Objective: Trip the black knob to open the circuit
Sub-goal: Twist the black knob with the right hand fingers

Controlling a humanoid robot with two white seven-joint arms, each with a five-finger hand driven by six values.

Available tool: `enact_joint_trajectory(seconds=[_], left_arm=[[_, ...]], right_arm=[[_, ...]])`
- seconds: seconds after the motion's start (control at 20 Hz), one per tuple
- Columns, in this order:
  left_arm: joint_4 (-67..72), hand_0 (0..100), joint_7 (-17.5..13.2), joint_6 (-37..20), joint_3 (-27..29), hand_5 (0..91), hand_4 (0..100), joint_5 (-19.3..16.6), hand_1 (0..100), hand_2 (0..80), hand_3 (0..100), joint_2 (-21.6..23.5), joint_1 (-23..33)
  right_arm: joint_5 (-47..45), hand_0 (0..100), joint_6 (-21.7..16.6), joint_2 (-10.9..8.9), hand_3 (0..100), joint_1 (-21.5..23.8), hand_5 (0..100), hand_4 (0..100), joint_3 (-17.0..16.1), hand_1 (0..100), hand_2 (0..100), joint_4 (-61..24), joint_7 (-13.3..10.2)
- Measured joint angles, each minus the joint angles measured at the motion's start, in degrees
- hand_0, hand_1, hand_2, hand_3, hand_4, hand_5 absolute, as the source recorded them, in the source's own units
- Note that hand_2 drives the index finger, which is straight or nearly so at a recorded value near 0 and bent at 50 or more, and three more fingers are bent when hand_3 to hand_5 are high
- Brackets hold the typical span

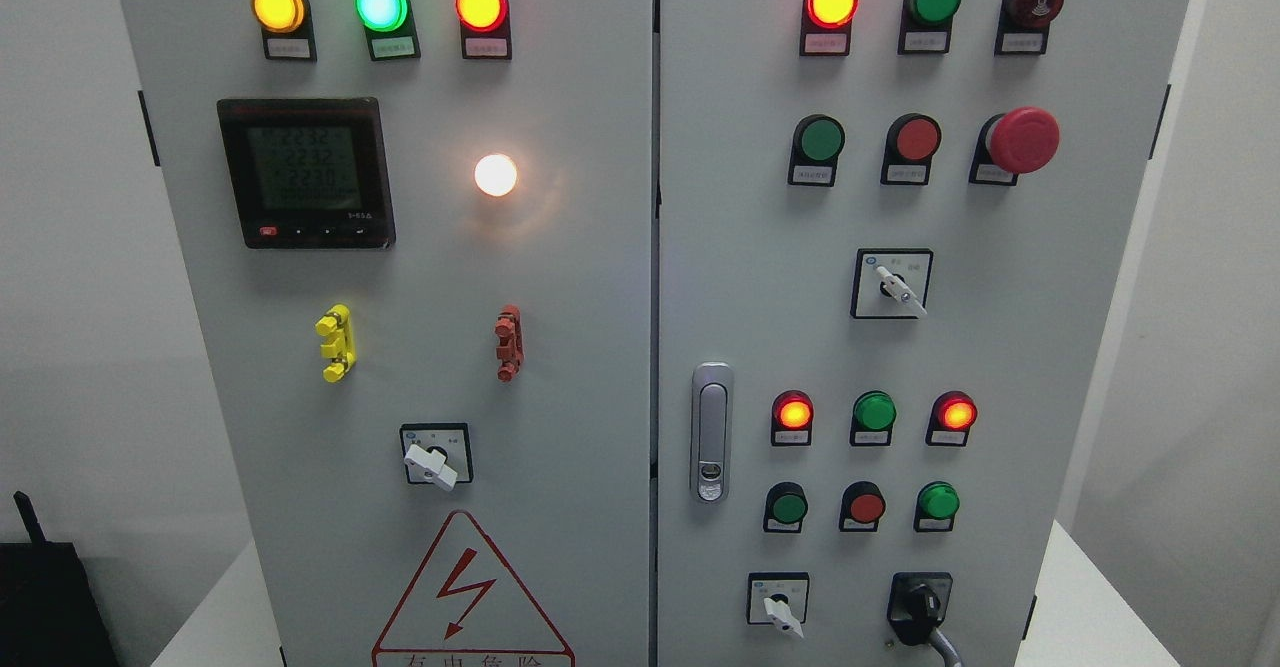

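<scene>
White walls flank a grey two-door control cabinet (560,277) that fills the head view. Neither robot hand is in sight, so whether the fingers are apart or together cannot be told. The black knob (918,611) sits at the bottom right of the right door, just right of a white-handled selector switch (779,609) and below a row of green and red push buttons. Its handle runs roughly up and down, leaning slightly (a grey lead trails off from below it). Lying on the right side and low, it probably favours the right arm, reaching forward from below.
</scene>
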Motion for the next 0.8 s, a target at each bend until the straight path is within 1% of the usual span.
enact_joint_trajectory(seconds=[0.8], left_arm=[[0.0, 12, 0.0, 0.0, 0.0, 0.0, 0, 0.0, 39, 0.0, 0, 0.0, 0.0]], right_arm=[[0.0, 0, -0.1, 0.00, 97, 0.0, 91, 90, 0.7, 0, 0, -0.2, 0.2]])
